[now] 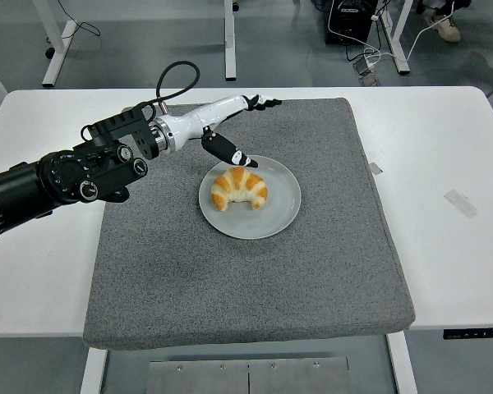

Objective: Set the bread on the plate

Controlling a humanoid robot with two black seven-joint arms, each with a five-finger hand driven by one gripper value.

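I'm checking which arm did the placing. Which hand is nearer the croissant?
Left. The left hand hovers open just behind and left of the croissant on the plate, not touching it. The right hand is not in view.

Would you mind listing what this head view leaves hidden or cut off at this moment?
- Right hand: not in the head view at all.
- Left arm: cut off by the left edge; only the forearm and left hand show.
- Underside of the croissant and the plate surface below it: hidden by the croissant itself.
- Table under the grey mat: covered by the mat.
- Person at the top right: cut off by the top edge.
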